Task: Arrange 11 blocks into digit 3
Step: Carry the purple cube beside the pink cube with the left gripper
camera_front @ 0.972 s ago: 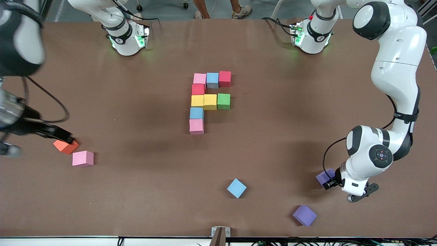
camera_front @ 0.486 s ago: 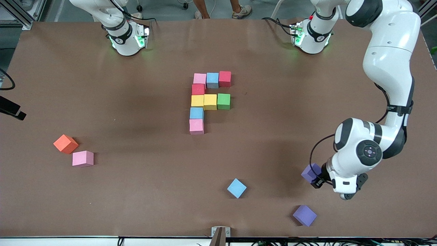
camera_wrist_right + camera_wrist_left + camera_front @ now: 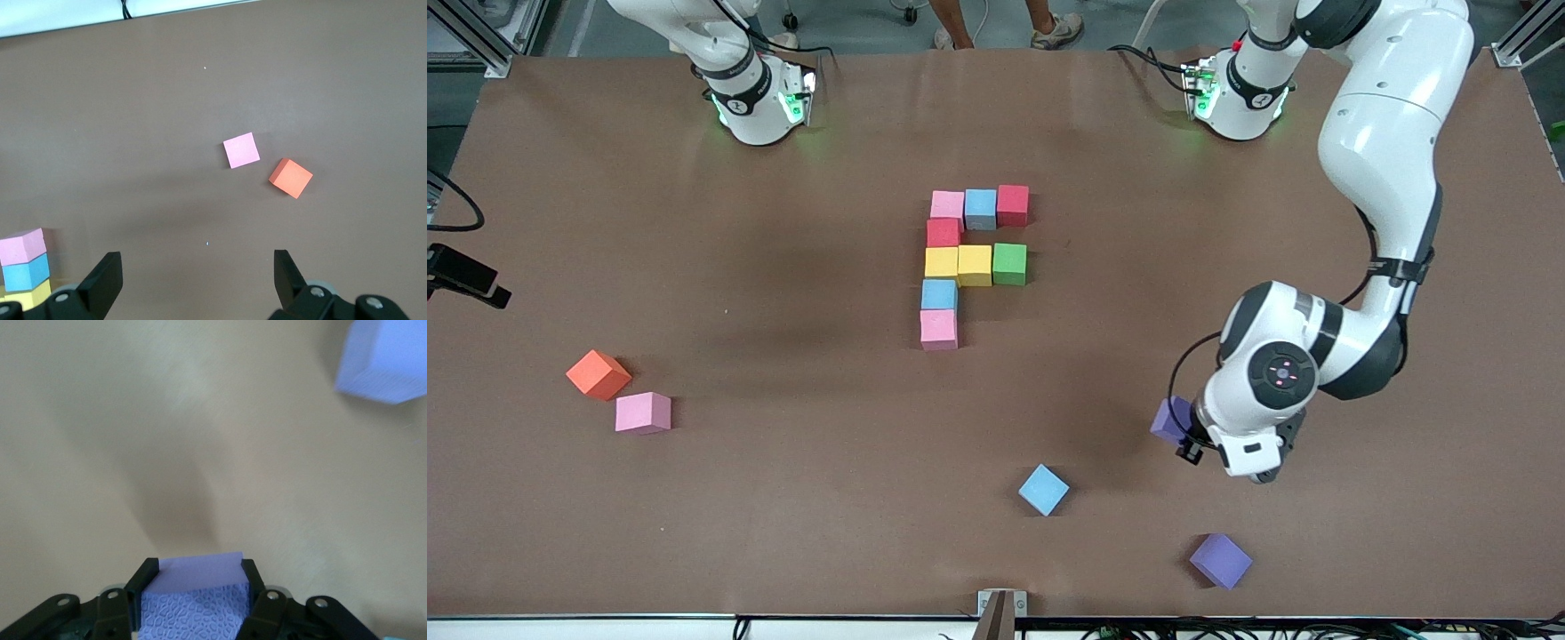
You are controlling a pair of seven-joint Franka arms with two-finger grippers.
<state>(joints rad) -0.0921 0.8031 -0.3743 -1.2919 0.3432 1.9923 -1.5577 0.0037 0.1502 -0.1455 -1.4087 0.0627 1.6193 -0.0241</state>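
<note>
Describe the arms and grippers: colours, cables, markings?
Both arms are glossy white with black joint bands; bases glow green. The left arm has a round black cap with red dots and a black cable loop. The left gripper and right gripper have black fingers.

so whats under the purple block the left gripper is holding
Bare brown table and the block's shadow lie under the purple block, which the left gripper carries off the surface. Nothing else shows beneath it.

Front camera sits high, facing my two bases across the table (image 3: 694, 498). My left wrist camera looks down close; right wrist camera higher, sharing the block figure (image 3: 25, 267) with front.
</note>
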